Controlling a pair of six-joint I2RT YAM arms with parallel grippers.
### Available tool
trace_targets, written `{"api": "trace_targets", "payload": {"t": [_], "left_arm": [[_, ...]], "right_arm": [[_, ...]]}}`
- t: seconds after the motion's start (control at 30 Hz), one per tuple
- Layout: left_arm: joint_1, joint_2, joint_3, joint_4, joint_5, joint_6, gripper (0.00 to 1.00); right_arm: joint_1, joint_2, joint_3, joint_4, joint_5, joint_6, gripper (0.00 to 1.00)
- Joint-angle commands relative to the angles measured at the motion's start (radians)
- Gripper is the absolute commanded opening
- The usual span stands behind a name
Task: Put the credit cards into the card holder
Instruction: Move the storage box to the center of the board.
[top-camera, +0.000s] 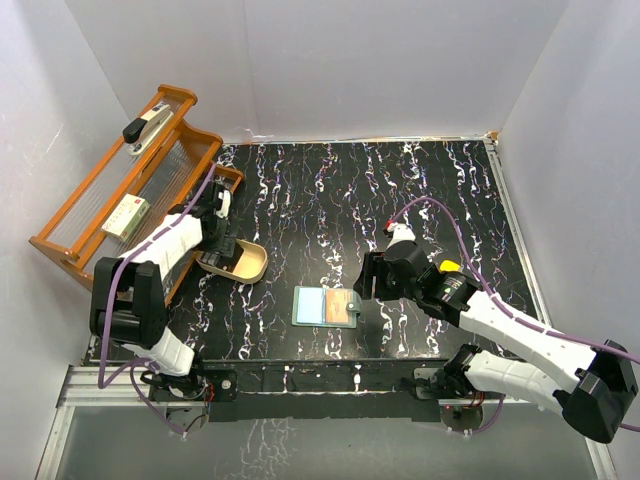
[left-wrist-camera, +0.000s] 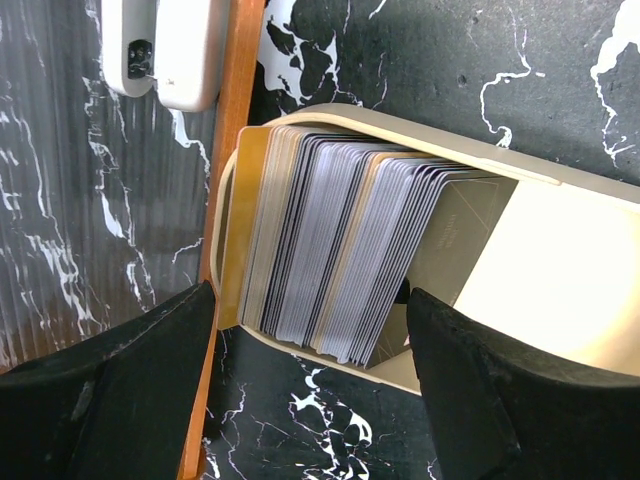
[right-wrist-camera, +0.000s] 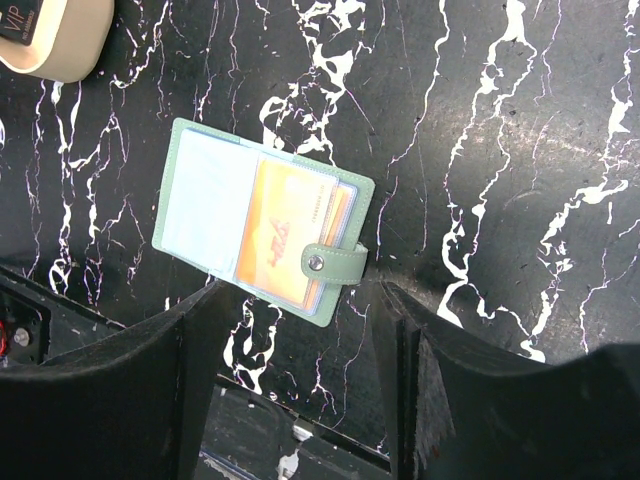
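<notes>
Right wrist: pale-green card holder (right-wrist-camera: 205, 205) open, orange card (right-wrist-camera: 285, 240) inside.

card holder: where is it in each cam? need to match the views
Top external: card holder lies open at table centre, toward the near edge.
Left wrist: not in it.
Right wrist: card holder left of centre, snap tab at its lower right.
Shared landmark: tan dish, left of the holder from above; fills the left wrist view; top-left corner in right wrist.
</notes>
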Motion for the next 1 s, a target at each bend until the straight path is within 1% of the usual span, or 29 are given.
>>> {"api": "trace_targets", "payload": {"t": [0.0,0.2,0.37,0.47,0.53,0.6,0.77,0.87,0.97], "left_arm": [[0.013,0.034,0.018,-0.036,-0.088,0.012,0.76],[0.014,0.057,0.035,-0.051,-0.089,0.004,0.74],[0.013,0.063,0.049,-0.071,-0.042,-0.005,0.65],[0.014,0.061,0.046,-0.077,-0.044,-0.007,0.6],[0.014,0.062,0.045,-0.078,-0.068,-0.01,0.58],[0.014,0.059,0.047,-0.073,-0.092,-0.011,0.54],[0.014,0.044,0.053,-0.065,-0.184,-0.016,0.49],[0.014,0.035,0.054,-0.057,-0.208,-0.022,0.42],[0.013,0.035,0.055,-0.057,-0.225,-0.021,0.39]], "right_arm": [[0.004,-0.022,0.037,0.046,0.005,-0.006,0.57],[0.004,-0.026,0.036,0.046,0.01,-0.007,0.58],[0.004,-0.025,0.033,0.054,0.01,-0.005,0.58],[0.004,-0.021,0.033,0.057,0.008,-0.003,0.58],[0.004,-0.021,0.031,0.059,0.004,-0.003,0.58],[0.004,-0.021,0.033,0.058,0.003,-0.001,0.58],[0.004,-0.025,0.033,0.056,0.003,-0.002,0.58],[0.004,-0.023,0.034,0.056,0.004,-0.002,0.58],[0.004,-0.023,0.036,0.056,0.002,0.0,0.58]]}}
